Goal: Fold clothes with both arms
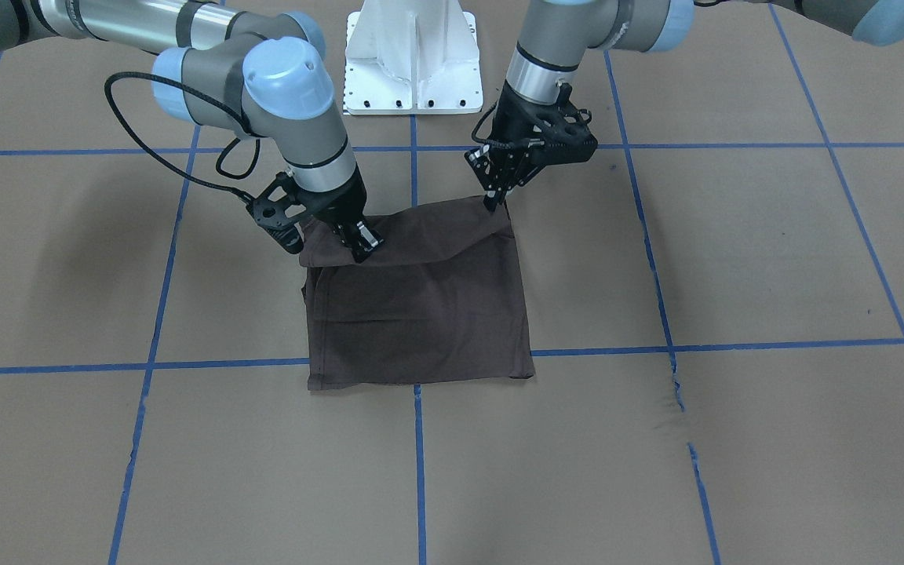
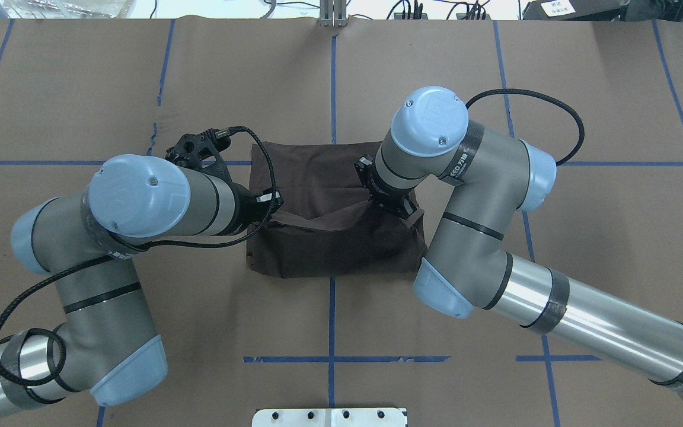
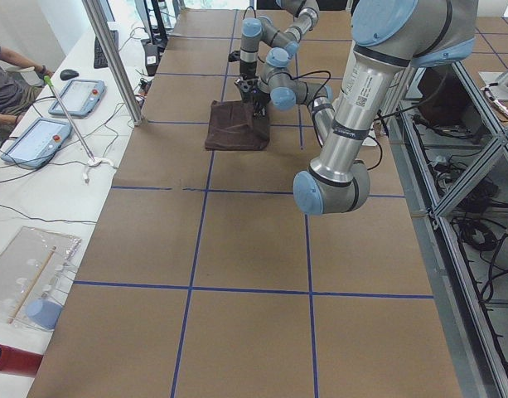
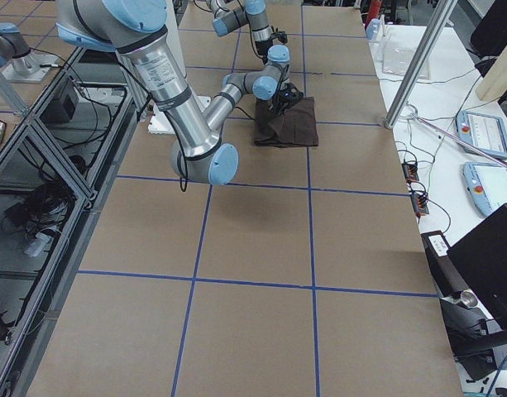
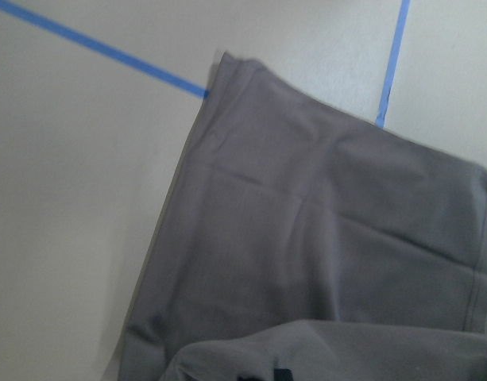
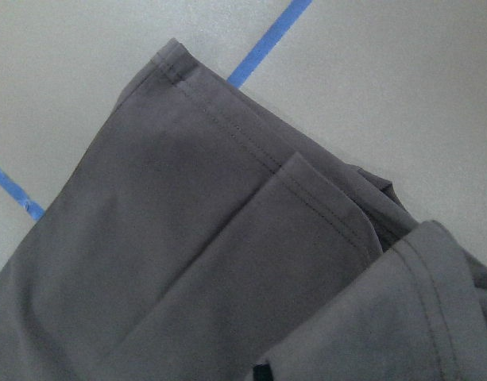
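Observation:
The clothes are one dark brown T-shirt [image 1: 421, 314], folded into a rectangle at the middle of the table [image 2: 329, 178]. Its edge nearest the robot is lifted off the lower layers and sags between two held corners. My left gripper [image 1: 493, 205] is shut on one corner, on the right in the front-facing view. My right gripper [image 1: 363, 245] is shut on the other corner. From overhead, the wrists hide most of the left gripper [image 2: 270, 204] and the right gripper [image 2: 398, 209]. Both wrist views show flat shirt layers [image 5: 307, 238] [image 6: 187, 238] below the raised edge.
The table is covered in brown paper marked with blue tape lines [image 1: 413, 165]. The white pedestal base [image 1: 413, 63] stands just behind the shirt. A side bench with tablets [image 3: 34, 137] and a seated person [image 3: 1, 79] runs along the table's far long edge.

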### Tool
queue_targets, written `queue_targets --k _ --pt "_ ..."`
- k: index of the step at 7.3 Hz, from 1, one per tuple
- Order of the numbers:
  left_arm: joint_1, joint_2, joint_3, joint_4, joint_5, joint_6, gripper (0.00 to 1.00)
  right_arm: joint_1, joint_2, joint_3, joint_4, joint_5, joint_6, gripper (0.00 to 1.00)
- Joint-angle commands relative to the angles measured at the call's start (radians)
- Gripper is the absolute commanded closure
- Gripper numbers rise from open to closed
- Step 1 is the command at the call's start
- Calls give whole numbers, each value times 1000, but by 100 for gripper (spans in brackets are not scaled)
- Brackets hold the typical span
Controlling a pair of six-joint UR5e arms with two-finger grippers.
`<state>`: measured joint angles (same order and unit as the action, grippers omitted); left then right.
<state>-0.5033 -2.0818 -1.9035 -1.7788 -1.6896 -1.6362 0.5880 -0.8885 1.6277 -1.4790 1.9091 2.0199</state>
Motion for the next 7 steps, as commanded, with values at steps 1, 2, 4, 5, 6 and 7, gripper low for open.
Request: queue_targets --k 1,2,4,5,6,7 --pt "-53 -33 99 -65 1 -1 100 30 13 -34 0 -1 -29 100" --pt "-107 -88 180 -71 -1 -1 100 61 63 -102 3 1 -99 100" --pt "-210 -202 515 -301 10 100 0 142 210 -479 289 -1 -200 1" --pt "-272 -202 562 -339 7 192 0 182 245 -556 313 7 -304 0" --pt "-293 -201 566 -341 2 228 0 200 258 -589 313 8 -354 0" --pt "-293 -201 566 -340 -4 228 0 214 258 -591 313 11 -371 0"
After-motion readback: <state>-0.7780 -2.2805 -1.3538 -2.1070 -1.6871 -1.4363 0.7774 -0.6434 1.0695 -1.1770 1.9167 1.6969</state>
